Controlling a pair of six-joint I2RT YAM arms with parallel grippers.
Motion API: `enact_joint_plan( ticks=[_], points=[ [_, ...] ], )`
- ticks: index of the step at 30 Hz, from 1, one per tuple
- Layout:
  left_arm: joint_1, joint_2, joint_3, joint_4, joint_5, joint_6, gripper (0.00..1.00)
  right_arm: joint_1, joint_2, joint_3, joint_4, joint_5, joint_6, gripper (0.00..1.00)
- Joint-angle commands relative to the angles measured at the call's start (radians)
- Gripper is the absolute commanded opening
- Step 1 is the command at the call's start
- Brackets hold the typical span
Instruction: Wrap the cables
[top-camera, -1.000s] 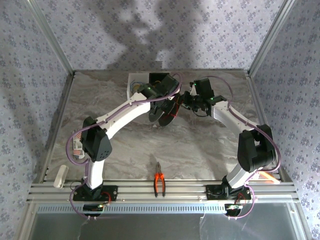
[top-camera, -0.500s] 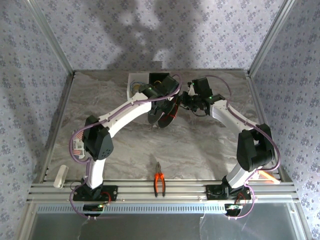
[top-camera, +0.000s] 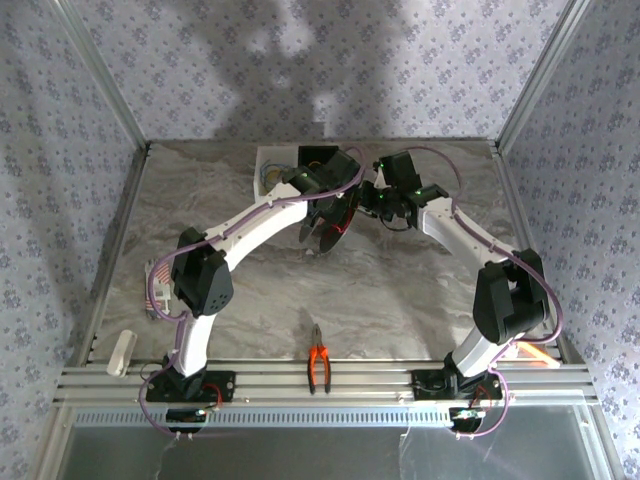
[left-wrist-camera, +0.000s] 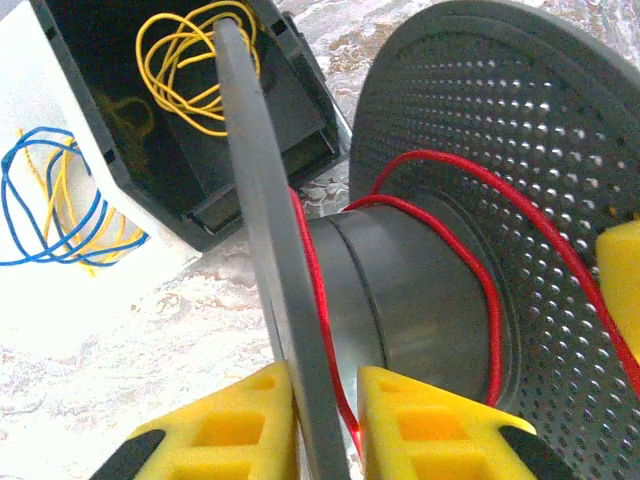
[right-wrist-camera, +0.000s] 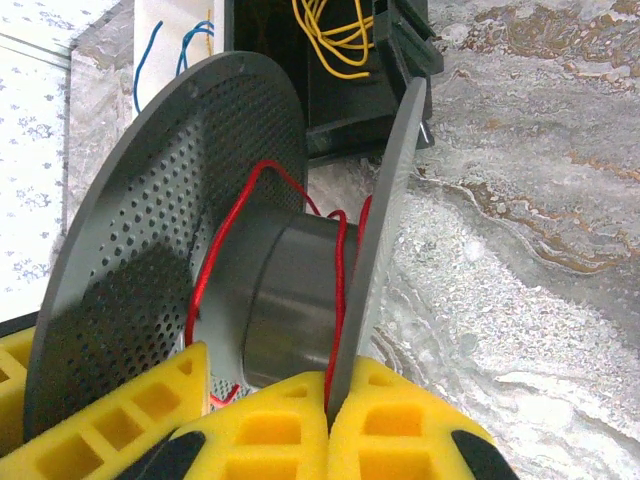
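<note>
winding: black perforated plastic spool pinched at one rim by right gripper, left gripper closing on the other; slack thin red wire judged due tightening.

Cropped at right edge of left wrist view: spool flange. Hidden behind hub: stretches of red wire.

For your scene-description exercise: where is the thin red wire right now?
The thin red wire loops loosely round the hub of the black perforated spool, far centre in the top view, beside the black box.
</note>
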Motion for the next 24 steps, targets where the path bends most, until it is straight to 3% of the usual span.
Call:
enact_joint_plan(
  ticks=[1, 4, 10, 12, 14, 17, 24],
  points=[
    [0.017, 0.025, 0.017, -0.011, 0.036, 0.017, 0.14, 0.013, -0.060, 0.052, 0.012, -0.057, -0.048, 0.00],
    [0.023, 0.025, 0.013, -0.009, 0.052, 0.011, 0.00, 0.013, -0.061, 0.056, 0.011, -0.059, -0.049, 0.00],
    [0.039, 0.011, 0.003, 0.006, 0.104, -0.008, 0.00, 0.012, -0.054, 0.066, 0.009, -0.065, -0.081, 0.02],
    [0.057, -0.013, -0.044, 0.036, 0.157, -0.029, 0.00, 0.010, -0.057, 0.070, 0.003, -0.065, -0.095, 0.15],
    [0.079, -0.050, -0.091, 0.085, 0.226, -0.054, 0.00, 0.005, -0.069, 0.075, -0.007, -0.062, -0.111, 0.38],
    [0.104, -0.102, -0.148, 0.141, 0.264, -0.088, 0.00, -0.014, -0.103, 0.083, -0.033, -0.052, -0.140, 0.65],
    [0.122, -0.188, -0.214, 0.191, 0.176, -0.172, 0.00, -0.040, -0.224, 0.063, -0.082, -0.076, -0.170, 0.97]
  ],
)
